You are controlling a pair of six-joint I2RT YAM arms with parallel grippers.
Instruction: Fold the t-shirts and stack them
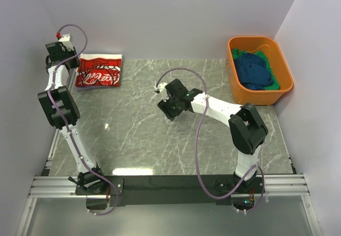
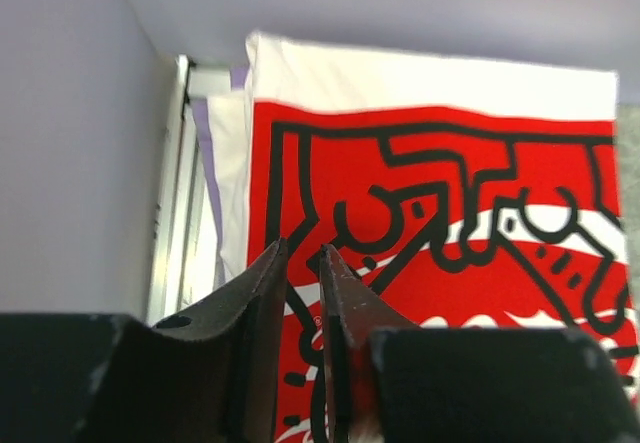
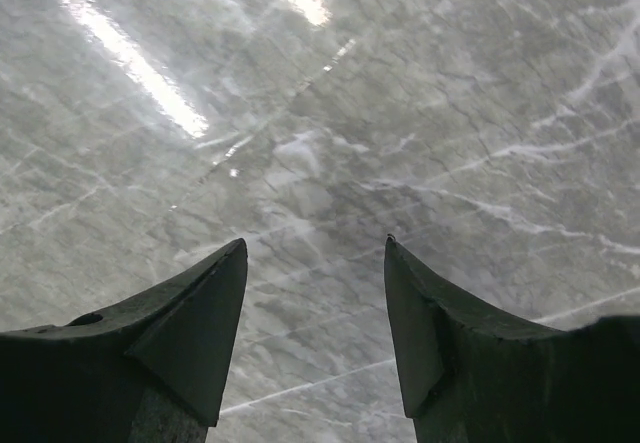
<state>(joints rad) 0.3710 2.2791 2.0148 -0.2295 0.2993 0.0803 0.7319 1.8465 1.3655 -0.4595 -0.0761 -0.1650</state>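
The folded white-and-red t-shirt (image 1: 99, 71) is lying under the left gripper (image 2: 302, 248), its jaws barely parted, holding nothing; the right gripper (image 3: 315, 243) is hanging partly open, empty, over the table (image 3: 400, 83)

Grey marble-veined surface (image 1: 138, 140), orange plastic tub (image 1: 261, 96) at its far right corner, aluminium rail (image 1: 53, 187) along the near edge, pale walls (image 1: 170, 17).

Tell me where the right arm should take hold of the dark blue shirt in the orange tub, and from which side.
Probably from straight above: the orange tub's walls ring the dark blue shirt, blocking any sideways approach. Pinch a raised wrinkle near the middle of the crumpled heap. The right gripper is open, above the table.
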